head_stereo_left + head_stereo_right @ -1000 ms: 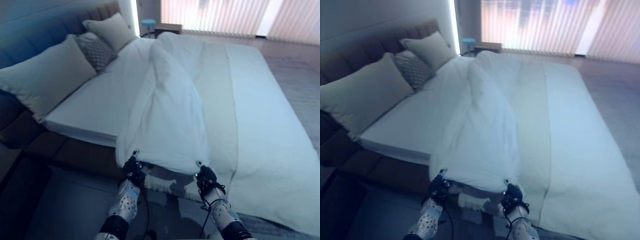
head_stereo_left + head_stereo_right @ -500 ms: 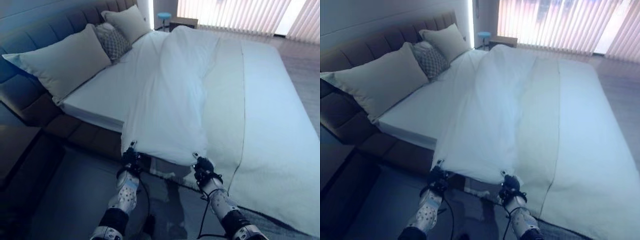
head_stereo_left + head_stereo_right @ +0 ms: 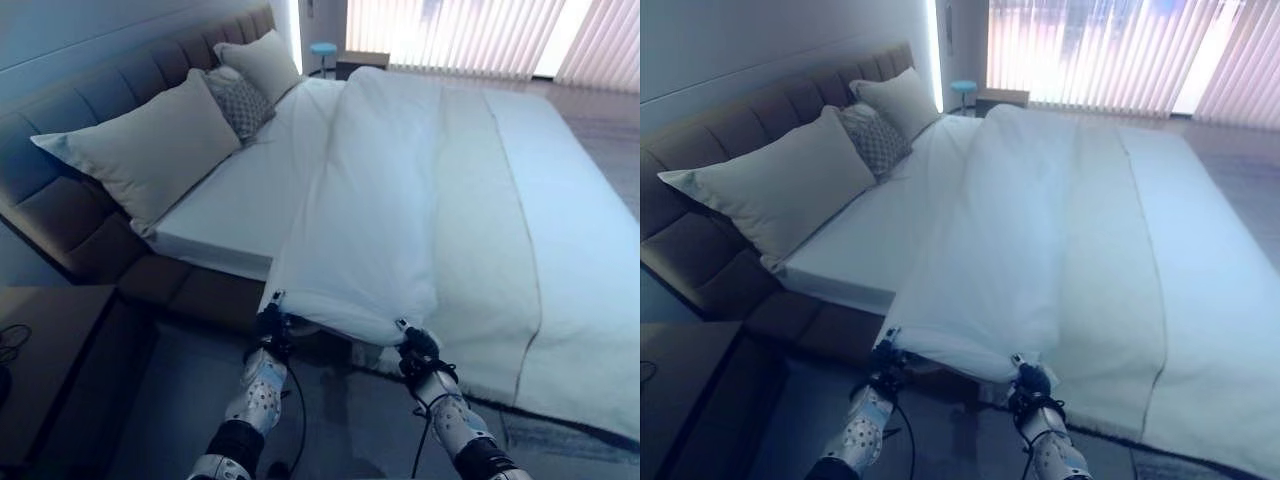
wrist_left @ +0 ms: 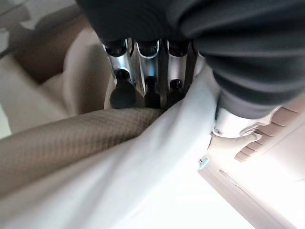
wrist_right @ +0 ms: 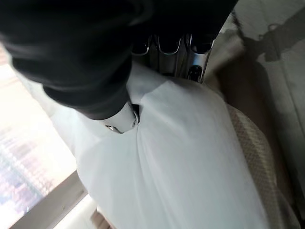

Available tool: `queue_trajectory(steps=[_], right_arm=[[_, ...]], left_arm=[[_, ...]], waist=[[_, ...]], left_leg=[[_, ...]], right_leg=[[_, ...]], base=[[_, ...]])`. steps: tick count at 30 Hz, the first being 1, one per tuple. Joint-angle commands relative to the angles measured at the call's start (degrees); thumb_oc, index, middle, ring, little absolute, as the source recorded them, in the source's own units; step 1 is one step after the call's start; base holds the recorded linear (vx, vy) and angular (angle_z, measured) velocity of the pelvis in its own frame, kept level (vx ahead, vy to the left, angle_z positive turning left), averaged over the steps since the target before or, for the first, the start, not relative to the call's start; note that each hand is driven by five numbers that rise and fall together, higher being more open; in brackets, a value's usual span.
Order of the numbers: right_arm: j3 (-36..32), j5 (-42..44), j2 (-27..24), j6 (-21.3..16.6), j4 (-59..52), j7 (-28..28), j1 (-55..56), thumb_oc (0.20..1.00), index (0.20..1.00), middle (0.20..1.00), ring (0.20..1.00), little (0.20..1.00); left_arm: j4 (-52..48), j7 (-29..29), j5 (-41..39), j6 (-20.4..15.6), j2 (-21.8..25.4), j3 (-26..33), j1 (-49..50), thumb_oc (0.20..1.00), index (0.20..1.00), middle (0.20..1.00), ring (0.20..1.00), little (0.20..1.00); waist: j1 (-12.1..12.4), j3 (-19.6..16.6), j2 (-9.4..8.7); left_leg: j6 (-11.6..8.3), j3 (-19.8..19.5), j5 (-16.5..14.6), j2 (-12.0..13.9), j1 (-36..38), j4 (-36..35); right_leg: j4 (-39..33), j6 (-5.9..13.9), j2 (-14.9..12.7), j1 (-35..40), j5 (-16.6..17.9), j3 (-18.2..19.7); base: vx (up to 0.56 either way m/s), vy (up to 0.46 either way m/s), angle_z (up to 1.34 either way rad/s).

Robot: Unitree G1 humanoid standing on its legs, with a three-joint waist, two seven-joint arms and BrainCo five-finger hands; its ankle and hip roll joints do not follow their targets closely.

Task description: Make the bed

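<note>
A white duvet lies folded lengthwise over the bed, its near edge pulled off the mattress side. My left hand is shut on the duvet's near left corner, the cloth pinched between thumb and fingers. My right hand is shut on the near right corner, with white cloth caught under its thumb. The stretch of duvet edge between the two hands hangs slack above the floor. The bare white sheet shows to the left of the duvet.
Two large beige pillows and a patterned cushion lean on the padded brown headboard. A beige cover spreads over the bed's right half. A dark side table stands at lower left. Vertical blinds hang beyond.
The camera has shifted, so the headboard and pillows sit further right in view. Both hands keep hold of the duvet corners, which look slightly further out from the bed side.
</note>
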Motion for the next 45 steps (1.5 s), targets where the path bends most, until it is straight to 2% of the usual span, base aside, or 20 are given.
queue_trajectory(steps=[1, 3, 5, 7, 8, 11, 12, 19, 22, 29, 30, 31, 35, 39, 41, 45], right_arm=[[-2.5, -0.4, -7.9, -3.1, 0.1, -0.1, 1.4, 0.2, 0.2, 0.2, 0.2, 0.2], [-1.6, -0.5, -7.7, -3.5, -0.5, 0.1, 1.6, 0.2, 0.2, 0.2, 0.2, 0.2], [-0.8, -0.8, -7.3, -3.5, 0.0, 0.4, 1.8, 0.2, 0.2, 0.2, 0.2, 0.2], [-0.2, -0.8, -7.2, -3.6, 0.4, 0.2, 2.8, 0.2, 0.2, 0.2, 0.2, 0.2], [-0.2, -1.1, -7.4, -3.5, 0.4, 0.0, 3.2, 0.2, 0.2, 0.2, 0.2, 0.2], [-1.0, -1.1, -7.7, -3.8, 0.9, -1.2, 4.4, 0.2, 0.2, 0.2, 0.2, 0.2], [-1.0, -2.3, -7.7, -3.6, 1.3, -1.4, 5.4, 0.2, 0.2, 0.2, 0.2, 0.2], [-1.8, -5.2, -7.5, -2.7, 5.8, -1.5, 7.4, 0.2, 0.2, 0.2, 0.2, 0.2], [-1.9, -6.9, -7.4, -1.8, 9.8, -1.7, 7.9, 0.2, 0.2, 0.2, 0.2, 0.2], [-1.6, -8.8, -7.9, -1.4, 17.4, -1.5, 5.7, 0.2, 0.2, 0.2, 0.2, 0.2], [-1.7, -9.1, -8.1, -1.1, 19.7, -1.6, 4.9, 0.758, 0.758, 0.758, 0.758, 0.758], [-1.8, -9.7, -8.5, -0.5, 24.3, -1.9, 2.6, 1.0, 1.0, 1.0, 1.0, 1.0], [-1.9, -10.5, -8.6, 0.3, 28.2, -1.7, 1.4, 1.0, 1.0, 1.0, 1.0, 1.0], [-4.0, -14.0, -9.7, 1.8, 36.9, -0.7, 1.4, 1.0, 1.0, 1.0, 1.0, 1.0], [-4.6, -18.9, -11.0, 3.0, 40.2, -0.5, 2.2, 1.0, 1.0, 1.0, 1.0, 1.0], [-8.9, -22.4, -13.6, 4.2, 44.4, -0.4, 4.3, 1.0, 1.0, 1.0, 1.0, 1.0]], left_arm=[[-6.7, 1.1, 1.7, -6.4, 7.2, 7.6, 5.1, 0.2, 0.2, 0.2, 0.2, 0.2], [-7.0, 1.2, 2.0, -5.9, 6.9, 8.1, 6.2, 0.2, 0.2, 0.2, 0.2, 0.2], [-6.3, 1.8, 1.6, -5.7, 6.2, 8.6, 7.2, 0.2, 0.2, 0.2, 0.2, 0.2], [-5.9, 1.9, 1.4, -5.2, 5.4, 8.8, 7.9, 0.2, 0.2, 0.2, 0.2, 0.2], [-5.6, 1.9, 1.4, -4.9, 5.0, 8.6, 8.2, 0.2, 0.2, 0.2, 0.2, 0.2], [-4.1, 1.6, 2.0, -4.4, 3.6, 8.0, 9.2, 0.2, 0.2, 0.2, 0.2, 0.2], [-3.7, 1.3, 2.6, -3.5, 3.2, 7.6, 10.4, 0.2, 0.2, 0.2, 0.2, 0.2], [0.7, 0.6, 3.3, -2.2, 2.3, 7.1, 12.4, 0.2, 0.2, 0.2, 0.2, 0.2], [4.9, 0.5, 5.3, -1.0, 2.4, 6.7, 12.6, 0.2, 0.2, 0.2, 0.2, 0.2], [12.6, 0.9, 8.2, -1.1, 3.2, 6.5, 10.2, 0.2, 0.2, 0.2, 0.2, 0.2], [14.9, 1.2, 9.3, -0.8, 3.5, 6.4, 9.4, 0.551, 0.551, 0.551, 0.551, 0.551], [19.7, 1.7, 11.5, -0.4, 3.8, 5.8, 7.4, 1.0, 1.0, 1.0, 1.0, 1.0], [22.0, 2.0, 13.1, -0.2, 4.0, 5.7, 6.7, 1.0, 1.0, 1.0, 1.0, 1.0], [31.0, 1.8, 18.9, 1.4, 4.3, 6.8, 6.9, 1.0, 1.0, 1.0, 1.0, 1.0], [36.3, 1.2, 25.3, 3.1, 5.2, 6.9, 7.3, 1.0, 1.0, 1.0, 1.0, 1.0], [42.6, -0.4, 33.6, 5.5, 6.5, 7.8, 9.4, 1.0, 1.0, 1.0, 1.0, 1.0]], waist=[[1.4, -0.9, 1.69], [2.0, -1.0, 1.18], [2.9, -1.2, 0.14], [3.1, -1.6, -0.49], [2.9, -1.7, -0.55], [1.9, -2.7, 0.04], [1.9, -3.5, 0.54], [1.3, -3.5, 0.95], [1.0, -2.5, 1.21], [0.8, 0.1, 1.72], [0.7, 0.5, 1.87], [0.6, 1.1, 2.19], [0.6, 1.3, 2.5], [0.2, 0.3, 2.97], [-0.1, -0.4, 3.13], [-1.1, -2.0, 3.5]], left_leg=[[-0.6, 1.2, -1.6, 1.1, 4.0, -5.0], [0.04, 2.2, -0.6, -0.1, 4.7, -7.0], [0.26, 3.5, 0.4, -1.5, 5.9, -9.2], [0.24, 3.6, 1.6, -3.0, 6.7, -10.8], [0.32, 3.5, 2.2, -3.4, 7.0, -11.6], [0.92, 2.8, 3.0, -4.0, 8.3, -14.2], [1.32, 3.4, 3.2, -4.1, 9.1, -15.2], [1.58, 2.8, 3.2, -4.5, 9.4, -15.6], [1.58, 2.6, 3.2, -4.5, 8.8, -15.6], [1.36, 2.7, 4.0, -4.4, 6.1, -15.6], [1.3, 2.7, 4.1, -4.4, 5.6, -15.6], [1.2, 2.6, 4.4, -4.4, 4.7, -15.6], [1.2, 2.6, 4.4, -4.4, 4.6, -15.6], [1.24, 2.9, 3.3, -4.4, 6.5, -15.6], [1.22, 3.2, 2.9, -4.3, 7.6, -15.6], [1.21, 4.0, 1.9, -4.3, 9.8, -15.6]], right_leg=[[-4.7, -1.65, 9.3, -1.7, -5.2, 3.3], [-3.6, -2.88, 13.0, -1.1, -8.8, 0.5], [-4.4, -3.92, 17.1, 0.5, -10.9, -1.7], [-5.8, -4.4, 20.5, 1.4, -12.1, 0.9], [-6.9, -4.73, 21.1, 1.3, -11.8, 1.9], [-10.9, -4.9, 22.1, 2.4, -10.1, 4.4], [-13.3, -4.59, 22.1, 3.5, -9.1, 3.7], [-15.9, -4.23, 22.2, 4.5, -7.9, 3.1], [-16.5, -4.21, 22.1, 4.3, -7.7, 2.4], [-17.0, -4.21, 22.0, 1.8, -7.0, 1.8], [-17.1, -4.22, 22.0, 1.3, -6.8, 1.8], [-17.1, -4.23, 22.0, 0.5, -6.6, 1.8], [-17.1, -4.24, 22.0, 0.4, -6.6, 2.0], [-17.1, -4.25, 22.1, 2.0, -7.3, 2.5], [-17.1, -4.22, 22.1, 3.0, -7.7, 2.6], [-17.1, -4.05, 22.1, 5.0, -8.4, 2.9]], base=[[-0.01, 0.423, -0.51], [-0.02, 0.315, -0.39], [-0.02, 0.2, -0.14], [-0.01, 0.134, -0.18], [0.0, 0.1, 0.07], [0.06, 0.068, 0.27], [0.08, 0.025, 0.12], [0.03, -0.003, 0.04], [0.01, -0.012, 0.06], [-0.04, -0.005, 0.06], [-0.05, 0.002, 0.11], [-0.05, 0.002, 0.08], [0.02, 0.002, 0.08], [0.09, -0.003, 0.11], [0.1, -0.003, -0.03], [0.1, -0.013, -0.08]])
